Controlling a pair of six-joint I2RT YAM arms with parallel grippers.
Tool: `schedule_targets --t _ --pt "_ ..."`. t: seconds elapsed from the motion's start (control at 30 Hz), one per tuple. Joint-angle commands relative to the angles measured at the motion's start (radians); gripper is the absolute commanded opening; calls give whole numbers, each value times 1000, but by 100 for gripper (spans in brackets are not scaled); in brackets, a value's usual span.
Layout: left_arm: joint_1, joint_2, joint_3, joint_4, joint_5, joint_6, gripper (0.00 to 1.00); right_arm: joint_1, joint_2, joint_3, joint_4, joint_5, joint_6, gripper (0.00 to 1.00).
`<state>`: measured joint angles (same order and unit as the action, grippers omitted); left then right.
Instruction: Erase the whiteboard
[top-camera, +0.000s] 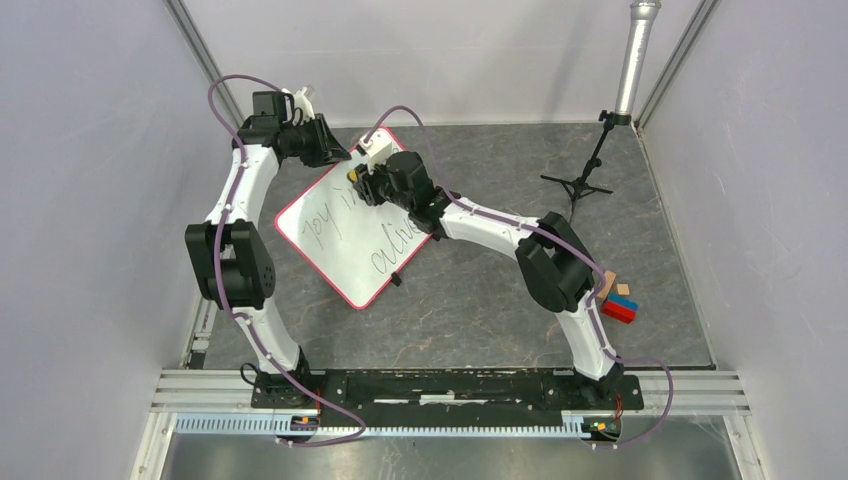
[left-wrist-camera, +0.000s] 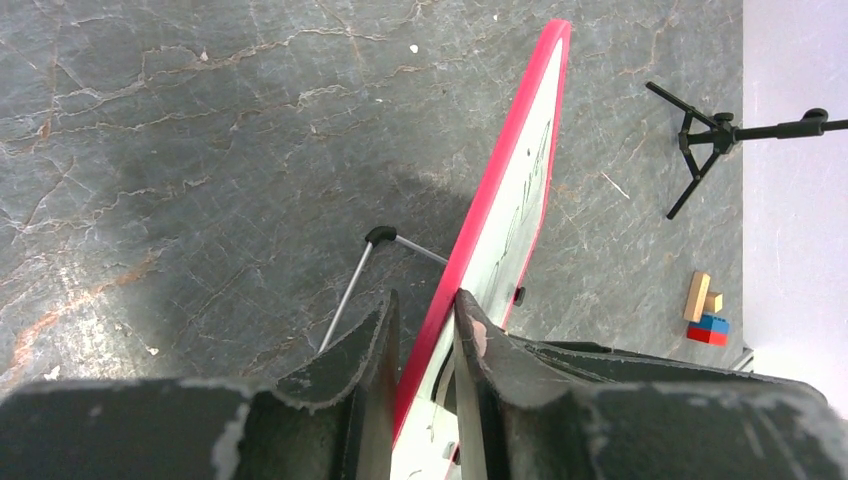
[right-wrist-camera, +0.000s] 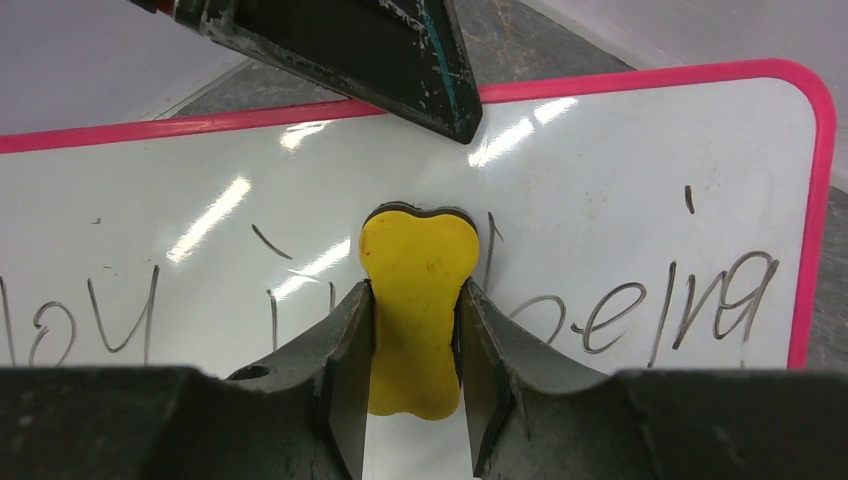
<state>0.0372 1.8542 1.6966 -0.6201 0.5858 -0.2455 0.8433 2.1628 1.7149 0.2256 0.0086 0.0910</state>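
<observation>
Two grippers at one whiteboard (top-camera: 345, 235)

The whiteboard is propped tilted on the grey table (top-camera: 500, 300). Its red rim is pinched by the left gripper (left-wrist-camera: 425, 305); a yellow eraser (right-wrist-camera: 418, 260) is squeezed by the right gripper (right-wrist-camera: 416, 290) against its written face.

Whiteboard (top-camera: 338, 250) reads "Joy in being alive".

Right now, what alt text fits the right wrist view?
The right gripper clamps a yellow bone-shaped eraser by its waist, in front of the whiteboard, whose dark handwriting runs on either side. The left gripper pinches the board's red top rim.
</observation>
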Motion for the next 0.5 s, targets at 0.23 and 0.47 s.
schedule_targets --t 0.23,0.47 --pt "-9 -18 -49 74 -30 43 11 -47 -51 -126 90 136 82 31" --pt "-9 -25 -88 115 -62 77 6 -121 -75 -225 120 122 152 30"
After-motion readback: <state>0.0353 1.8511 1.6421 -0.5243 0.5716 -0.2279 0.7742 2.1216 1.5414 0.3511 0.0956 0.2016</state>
